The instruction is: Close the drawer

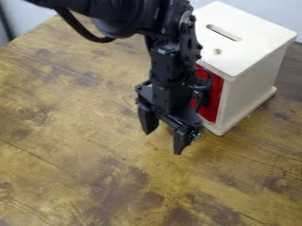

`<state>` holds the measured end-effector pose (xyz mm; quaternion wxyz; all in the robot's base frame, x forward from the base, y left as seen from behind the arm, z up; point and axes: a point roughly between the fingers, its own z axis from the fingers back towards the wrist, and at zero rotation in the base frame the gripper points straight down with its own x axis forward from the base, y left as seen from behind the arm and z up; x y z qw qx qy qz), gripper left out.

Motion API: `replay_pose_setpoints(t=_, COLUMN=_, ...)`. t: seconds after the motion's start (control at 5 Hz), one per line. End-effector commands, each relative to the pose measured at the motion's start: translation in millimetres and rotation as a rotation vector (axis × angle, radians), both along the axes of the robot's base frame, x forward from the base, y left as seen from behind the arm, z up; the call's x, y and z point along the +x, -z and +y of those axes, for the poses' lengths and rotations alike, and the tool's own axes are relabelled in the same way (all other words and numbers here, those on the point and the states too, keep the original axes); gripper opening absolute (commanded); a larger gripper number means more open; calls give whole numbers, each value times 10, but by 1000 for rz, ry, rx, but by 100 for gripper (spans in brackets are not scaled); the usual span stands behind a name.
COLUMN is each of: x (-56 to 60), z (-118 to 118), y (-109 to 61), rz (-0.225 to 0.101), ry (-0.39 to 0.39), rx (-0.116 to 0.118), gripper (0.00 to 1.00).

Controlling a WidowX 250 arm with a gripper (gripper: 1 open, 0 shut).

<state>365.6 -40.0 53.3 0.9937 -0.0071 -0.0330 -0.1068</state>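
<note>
The red drawer [207,95] sits in the front of the white cabinet [245,62], mostly hidden behind my arm; only a strip of red with a dark edge shows. Its handle is not visible. My black gripper [163,134] points straight down just in front of the drawer, low over the wooden table [71,150]. Its two fingers [181,141] stand apart with nothing between them, so it is open.
The white cabinet with a slot in its top stands at the upper right of the table. The black arm [130,18] reaches in from the upper left. Worn wooden tabletop spreads to the left and front.
</note>
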Motion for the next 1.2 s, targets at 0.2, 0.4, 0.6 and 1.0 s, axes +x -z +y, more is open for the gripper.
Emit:
replay_pose_setpoints(t=0.2, x=146, z=106, y=-512, rz=-145, ry=-14, rx=-1, gripper=100)
replay_pose_setpoints(t=0.4, x=156, z=89, y=-605, rz=-146, ry=4, rx=-10, gripper=100)
replay_pose_setpoints(t=0.6, x=137, z=24, y=-483, rz=-146, ry=22, rx=-12, gripper=100)
replay_pose_setpoints(t=1.0, x=84, z=-114, y=-223, rz=-94, ry=60, rx=-17, gripper=100)
